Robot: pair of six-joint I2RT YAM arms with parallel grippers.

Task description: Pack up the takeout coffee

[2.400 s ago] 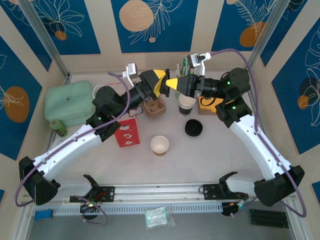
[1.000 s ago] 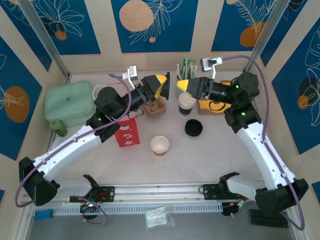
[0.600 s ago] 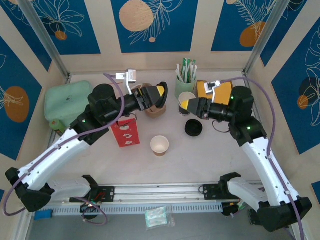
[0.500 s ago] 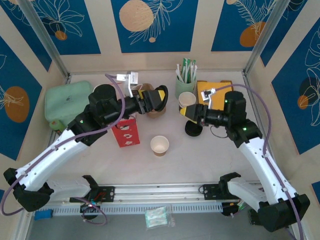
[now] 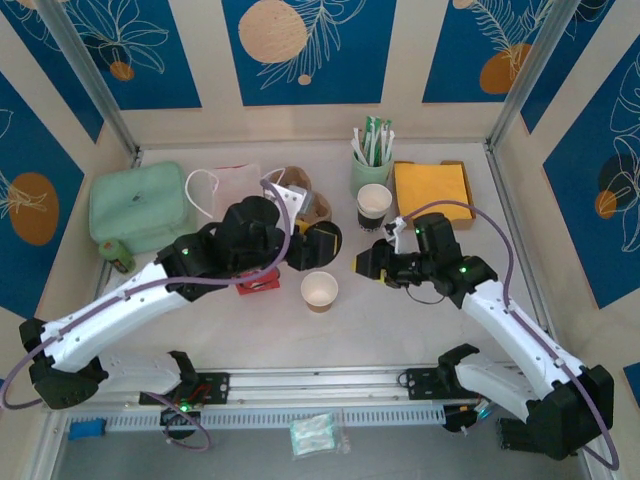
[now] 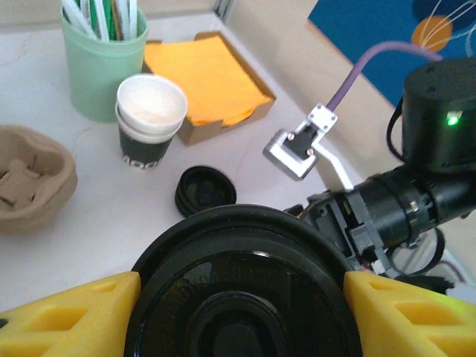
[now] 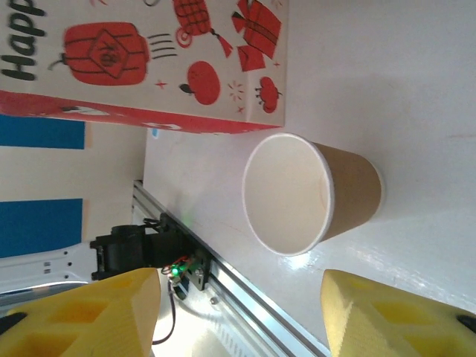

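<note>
Top view: the left claw [image 5: 306,246] grips a black lid [image 5: 316,244] just behind the brown paper cup [image 5: 320,290]. The cup stands open on the table [image 5: 400,325], so the lid is probably meant to close it before packing. The right claw [image 5: 364,263] hovers near the cup's right.

Left wrist view: the yellow fingers [image 6: 67,316] pinch the lid by its rim, holding it tilted. A white cup [image 6: 151,119] and a spare lid [image 6: 206,195] sit beyond.

Right wrist view: the right claw is wide and empty, with the cup [image 7: 312,195] ahead beside the red-and-white bag [image 7: 149,67]. It looks lined up to steady the cup.
</note>
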